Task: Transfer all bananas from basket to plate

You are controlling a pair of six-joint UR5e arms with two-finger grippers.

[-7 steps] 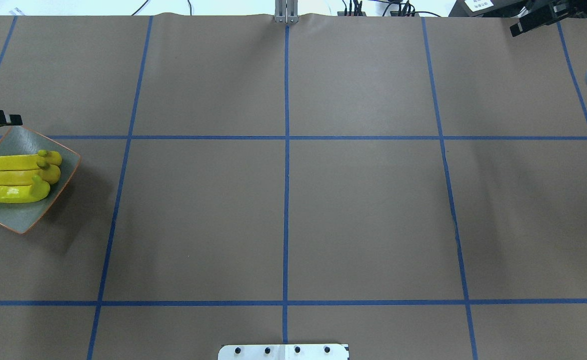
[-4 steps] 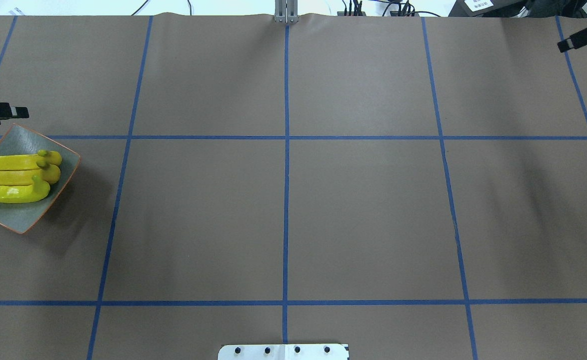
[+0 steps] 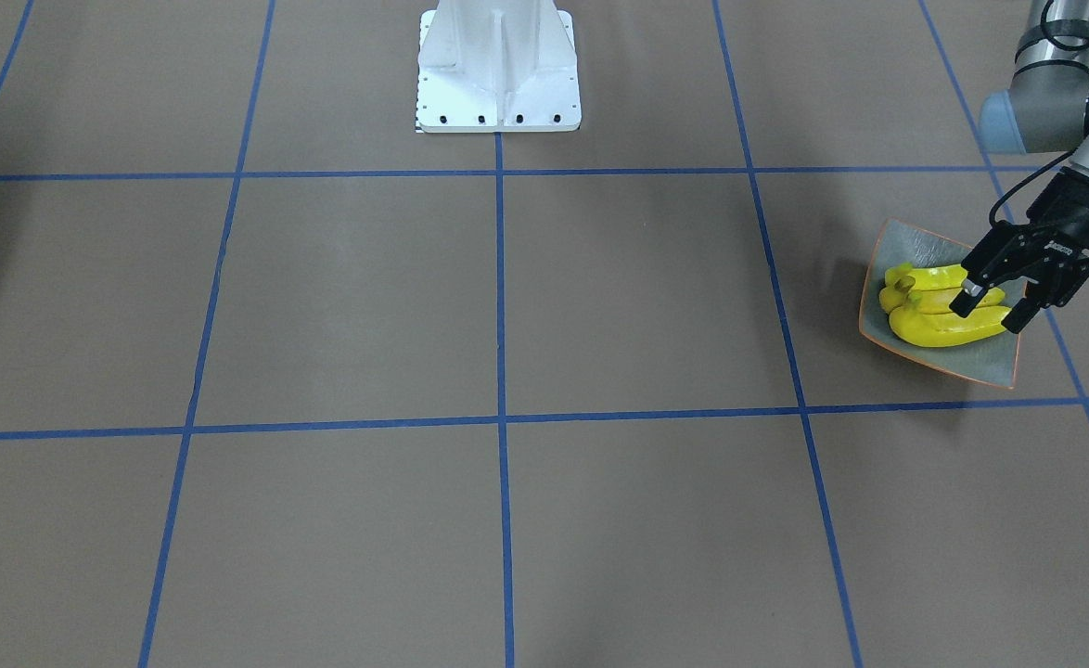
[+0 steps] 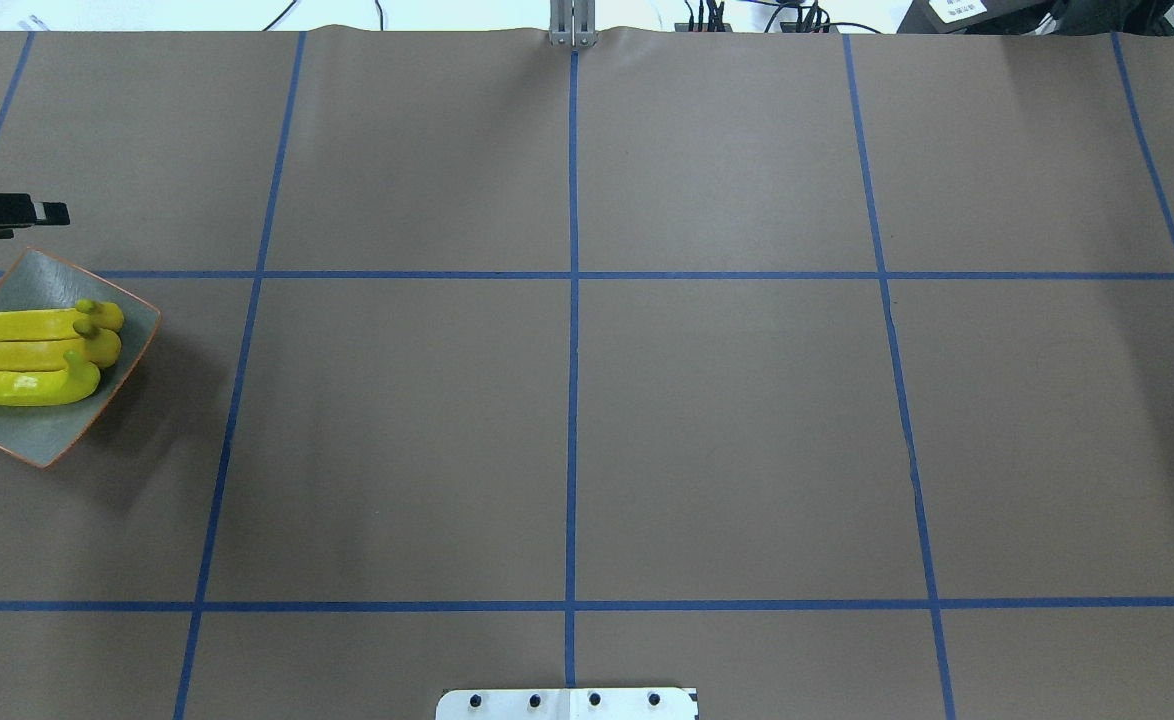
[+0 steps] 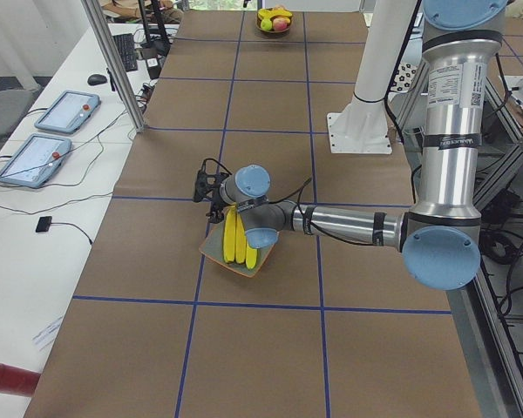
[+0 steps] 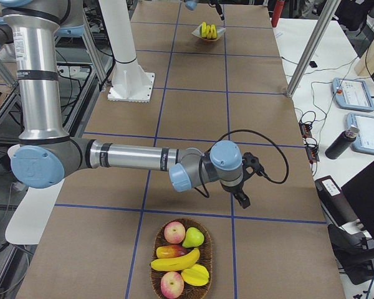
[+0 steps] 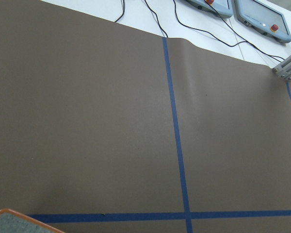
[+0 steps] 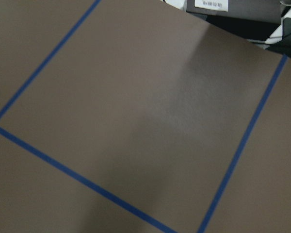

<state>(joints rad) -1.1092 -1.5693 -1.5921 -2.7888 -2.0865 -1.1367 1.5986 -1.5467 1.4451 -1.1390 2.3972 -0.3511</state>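
Note:
Three yellow bananas (image 4: 32,355) lie side by side on the grey-green plate (image 4: 47,282) at the table's left edge; both also show in the front view, the bananas (image 3: 934,329) on the plate (image 3: 920,249). My left gripper (image 3: 992,315) is open and empty, hovering high above the table just past the plate's far corner; its tip shows in the overhead view (image 4: 42,212). A fourth banana (image 6: 174,262) lies in the wicker basket (image 6: 157,283) among other fruit. My right gripper (image 6: 243,198) hangs above the table just beyond the basket; it is open.
The basket also holds apples (image 6: 174,232) and a pear (image 6: 194,237). The robot's white base (image 3: 498,70) stands at the near middle edge. Tablets (image 5: 65,109) and cables lie on the side table beyond the far edge. A metal post (image 4: 572,25) stands at the far edge.
The right gripper has moved out of the overhead view at the upper right. The left gripper has shifted a little farther from the robot, off the plate's far corner. The bananas have not moved.

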